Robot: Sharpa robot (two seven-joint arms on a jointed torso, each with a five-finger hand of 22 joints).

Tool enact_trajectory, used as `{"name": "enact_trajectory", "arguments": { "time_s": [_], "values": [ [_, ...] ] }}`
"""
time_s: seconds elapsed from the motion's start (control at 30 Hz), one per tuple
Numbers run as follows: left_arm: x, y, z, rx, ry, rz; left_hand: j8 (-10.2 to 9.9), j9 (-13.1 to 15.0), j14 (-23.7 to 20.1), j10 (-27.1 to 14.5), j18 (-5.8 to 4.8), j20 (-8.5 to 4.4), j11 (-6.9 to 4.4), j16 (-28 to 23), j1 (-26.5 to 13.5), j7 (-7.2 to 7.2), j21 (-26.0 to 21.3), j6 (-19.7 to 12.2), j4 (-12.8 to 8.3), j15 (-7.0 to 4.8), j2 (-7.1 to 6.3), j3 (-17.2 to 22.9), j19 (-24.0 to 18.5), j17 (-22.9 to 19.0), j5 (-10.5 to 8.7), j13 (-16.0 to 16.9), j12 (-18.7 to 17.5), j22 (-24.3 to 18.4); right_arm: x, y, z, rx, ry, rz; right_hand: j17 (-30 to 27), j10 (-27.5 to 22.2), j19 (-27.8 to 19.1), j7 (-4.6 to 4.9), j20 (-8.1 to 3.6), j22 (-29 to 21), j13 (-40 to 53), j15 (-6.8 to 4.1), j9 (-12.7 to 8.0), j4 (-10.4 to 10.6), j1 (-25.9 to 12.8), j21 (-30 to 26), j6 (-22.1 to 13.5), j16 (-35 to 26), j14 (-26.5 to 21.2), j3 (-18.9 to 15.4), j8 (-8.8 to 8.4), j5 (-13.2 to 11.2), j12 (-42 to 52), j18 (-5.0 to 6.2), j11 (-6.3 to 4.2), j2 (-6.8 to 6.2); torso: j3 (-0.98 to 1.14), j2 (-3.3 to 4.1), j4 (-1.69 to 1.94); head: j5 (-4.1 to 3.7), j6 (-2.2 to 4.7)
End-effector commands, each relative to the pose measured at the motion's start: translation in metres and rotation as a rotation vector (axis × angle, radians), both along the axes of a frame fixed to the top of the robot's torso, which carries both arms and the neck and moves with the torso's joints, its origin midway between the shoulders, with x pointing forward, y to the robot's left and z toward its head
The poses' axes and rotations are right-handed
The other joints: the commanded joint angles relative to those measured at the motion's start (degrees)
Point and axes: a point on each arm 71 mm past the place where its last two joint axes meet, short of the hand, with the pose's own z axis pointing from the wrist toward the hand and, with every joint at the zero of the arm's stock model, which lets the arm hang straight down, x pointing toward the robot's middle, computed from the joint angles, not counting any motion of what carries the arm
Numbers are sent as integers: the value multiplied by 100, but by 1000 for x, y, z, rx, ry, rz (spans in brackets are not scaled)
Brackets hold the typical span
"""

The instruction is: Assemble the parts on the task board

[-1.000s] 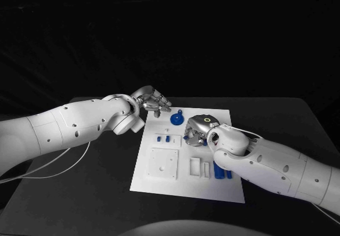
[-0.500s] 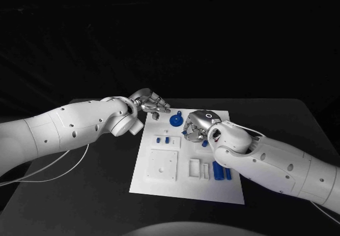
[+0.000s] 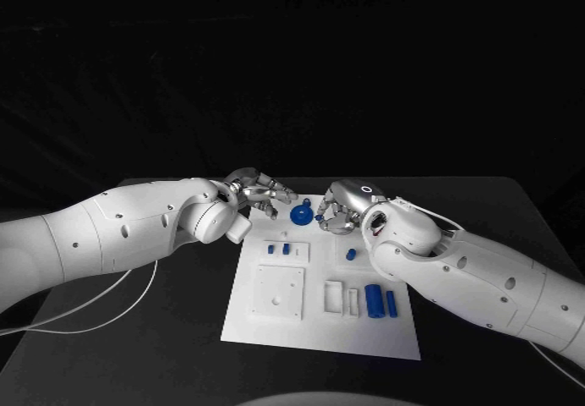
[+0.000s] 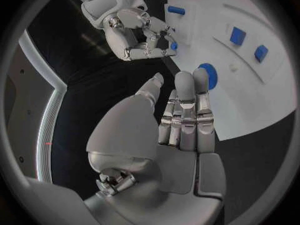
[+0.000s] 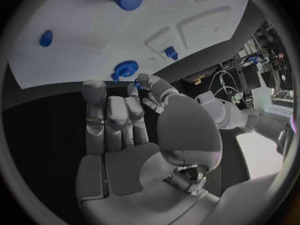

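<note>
The white task board [image 3: 319, 326] lies mid-table. A blue gear [image 3: 303, 211] [image 4: 209, 75] [image 5: 125, 69] stands near its far edge, between the two hands. My left hand [image 3: 259, 194] [image 4: 181, 115] hovers just left of the gear with straight fingers, its fingertips close to it, and holds nothing. Just right of the gear is my right hand [image 3: 339, 210] [image 5: 125, 120] [image 4: 140, 37], which pinches a small blue part [image 4: 173, 45] between thumb and finger. A small blue piece [image 3: 351, 253] lies on the board below that hand.
Two small blue pieces [image 3: 279, 249] stand in a white block on the board's left. Two blue cylinders [image 3: 381, 301] lie near its right edge, beside white slotted blocks [image 3: 342, 298] and a square white plate [image 3: 278, 292]. Black table [image 3: 134, 338] surrounds the board.
My right hand has moved from the board's middle toward the far edge, beside the gear, uncovering the small blue piece. The left hand has drawn slightly closer to the gear.
</note>
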Motion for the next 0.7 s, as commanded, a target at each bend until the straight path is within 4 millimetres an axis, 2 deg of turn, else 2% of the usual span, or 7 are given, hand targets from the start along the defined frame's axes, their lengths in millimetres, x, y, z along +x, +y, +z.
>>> {"name": "enact_trajectory", "arguments": {
  "time_s": [0.03, 0.07, 0.4, 0.57, 0.6, 0.7],
  "values": [
    [-2, -2, -4, -91, 98, 75, -5, 4, 40, -54, -4, 10, 4, -36, 48, -24, -29, 30, 19, 15, -9, -114, 34, -2, -125, 6, -29, -41, 3, 0, 4, 33, 28, -18, 8, 48, 195, 1, -40, 360, 6, -5, 3, 33, 8, 3, 35, 26, 27, -8, -3, -31, 1, 63, 2, -52, 8, 1, 3, -20, 50],
    [-2, -3, -4, -98, 104, 78, -5, 4, 48, -56, -4, 12, 4, -45, 70, -25, -36, 33, 31, 16, 2, -181, 41, -1, -174, 7, -28, -72, 4, 0, 7, 41, 27, -22, 9, 48, 194, 1, -41, 360, 7, -6, 2, 37, 9, 4, 33, 26, 27, -13, -3, -39, 0, 64, 1, -51, 8, 1, 2, -26, 58],
    [-6, -17, -6, -166, 139, 97, -4, 6, 39, -26, -17, 9, -5, -95, 105, -39, -50, 71, 54, 12, -18, -291, 31, -5, -151, 7, -29, -147, 12, 0, 16, 75, 29, -42, 13, 46, 194, 1, -46, 359, 12, -12, 2, 55, 17, -3, 26, 20, 25, -39, -4, -62, -8, 69, 0, -51, 5, 7, 6, -52, 111],
    [-6, -22, -6, -192, 146, 135, -8, 4, 52, -65, -18, 17, 14, -115, 91, 1, -56, -56, 89, 23, -61, -336, 33, -7, -329, 8, -27, -190, 14, 1, 16, 84, 45, -45, 13, 40, 193, 1, -48, 358, 10, -14, 1, 67, 15, -4, 22, 15, 23, -52, -5, -63, -18, 71, 1, -50, 1, 6, 7, -49, 143],
    [-6, -23, -6, -198, 148, 142, -10, 4, 55, -72, -17, 20, 18, -118, 73, 11, -58, -97, 112, 27, -75, -350, 34, -6, -462, 9, -26, -202, 14, 1, 16, 85, 46, -45, 13, 40, 193, 1, -48, 358, 10, -14, 1, 67, 15, -4, 22, 15, 23, -52, -5, -63, -18, 71, 1, -50, 1, 6, 7, -44, 150],
    [-7, -26, -6, -223, 152, 159, -2, 7, 59, -57, -14, 22, 15, -121, 85, 10, -60, -103, 130, 25, -73, -346, 37, -5, -479, 9, -25, -219, 14, 3, 16, 87, 50, -43, 18, 41, 192, 0, -49, 357, 19, -15, 2, 82, 28, -13, 20, 9, 23, -84, -3, -66, -19, 73, 0, -47, -2, 7, 7, -45, 151]
  ]
}}
